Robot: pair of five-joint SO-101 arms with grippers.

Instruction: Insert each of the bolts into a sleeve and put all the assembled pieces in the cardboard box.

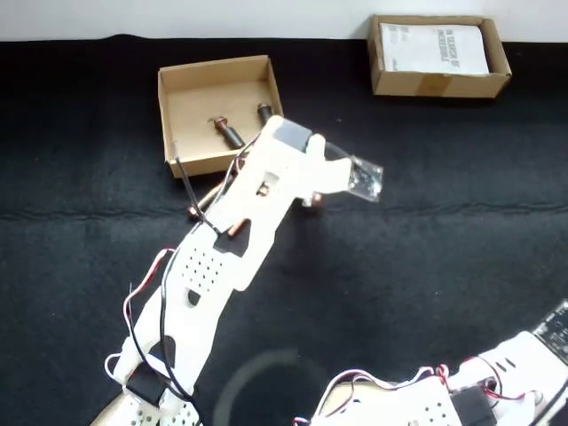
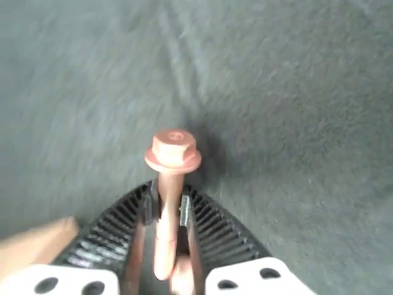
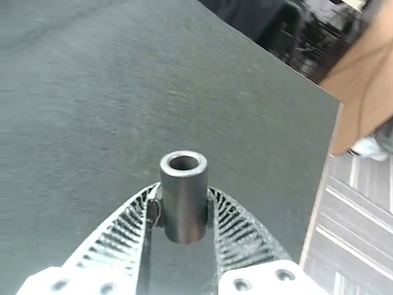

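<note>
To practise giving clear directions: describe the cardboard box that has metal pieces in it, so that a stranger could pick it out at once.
On the black table, look to the far side, where two open cardboard boxes sit. Take the left box, the squarer one. It has loose metal pieces on its floor, whereas its neighbour holds a white printed sheet.

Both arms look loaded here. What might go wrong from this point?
1. The left gripper clamps the bolt by its shank with the head pointing outward. The shank end sits back inside the gripper, so mating may need a regrasp.
2. The right gripper pinches the smooth round sleeve by its sides. A slightly off-axis push could tilt it or knock it loose.
</note>
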